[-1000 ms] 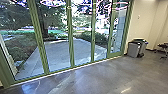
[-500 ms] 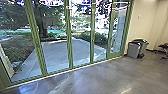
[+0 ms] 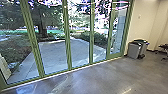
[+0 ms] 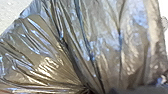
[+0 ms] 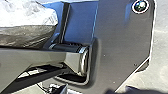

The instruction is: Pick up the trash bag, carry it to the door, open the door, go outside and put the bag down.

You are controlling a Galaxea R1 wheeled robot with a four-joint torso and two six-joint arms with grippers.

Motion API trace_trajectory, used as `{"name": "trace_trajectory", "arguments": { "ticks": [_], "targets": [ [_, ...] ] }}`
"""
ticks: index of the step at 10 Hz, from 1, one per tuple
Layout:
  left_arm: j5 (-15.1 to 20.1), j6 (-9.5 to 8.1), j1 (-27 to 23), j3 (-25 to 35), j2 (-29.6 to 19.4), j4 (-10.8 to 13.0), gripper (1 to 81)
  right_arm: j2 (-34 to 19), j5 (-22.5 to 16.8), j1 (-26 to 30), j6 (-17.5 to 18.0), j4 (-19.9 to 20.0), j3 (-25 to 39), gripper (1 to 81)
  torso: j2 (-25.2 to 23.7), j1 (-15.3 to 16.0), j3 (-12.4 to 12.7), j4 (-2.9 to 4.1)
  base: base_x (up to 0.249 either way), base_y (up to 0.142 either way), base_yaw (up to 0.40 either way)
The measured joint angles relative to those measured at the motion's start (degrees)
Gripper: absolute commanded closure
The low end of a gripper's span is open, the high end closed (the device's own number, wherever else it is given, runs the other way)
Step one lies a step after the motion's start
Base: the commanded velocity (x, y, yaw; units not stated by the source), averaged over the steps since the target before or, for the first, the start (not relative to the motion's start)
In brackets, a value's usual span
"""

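Observation:
Crinkled, translucent and shiny, the trash bag [image 4: 105, 42] shows large in the left wrist view. Its folds run together tightly at my left gripper [image 4: 91, 90], which is shut on the gathered plastic. Part of the same bag [image 5: 27, 26] shows in the right wrist view, beside the robot's own dark base plate. In the head view a wall of glass doors or panels with a green frame [image 3: 67, 37] stands ahead, and I cannot tell which panel opens. A paved yard [image 3: 55, 55] lies behind the glass.
Grey bins [image 3: 134, 50] stand by the pale wall [image 3: 143, 22] right of the glass. A dark chair [image 3: 163, 47] is at the far right. Shiny concrete floor [image 3: 100, 80] runs up to the frame's bottom edge. Trees and bushes are outside.
The head view has shifted slightly, with the nearer green posts at the left now further left in it; the robot has moved a little.

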Motion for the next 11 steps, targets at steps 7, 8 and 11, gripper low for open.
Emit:
{"name": "trace_trajectory", "arguments": {
  "ticks": [7, 8, 11],
  "targets": [
    [-0.02, 0.0, 0.0, 0.0, 0.0, 0.0, 81.1, 0.01, 0.01, 0.0, 0.0, -0.02, 0.0, 1.0, 0.0, 0.0, 0.0, 0.0, 0.14, -0.074, 0.0],
    [-0.02, 0.0, 0.0, 0.0, -0.02, 0.0, 81.1, 0.04, 0.0, 0.0, 0.0, 0.0, -0.07, 1.0, 0.0, 0.0, 0.0, 0.0, 0.139, -0.074, 0.0],
    [-0.02, 0.22, 0.01, 0.0, -0.02, 0.0, 81.1, 0.04, 0.01, 0.02, 0.0, -0.21, -0.18, 1.0, 0.0, 0.0, 0.0, 0.0, 0.14, -0.074, 0.0]
  ]
}}
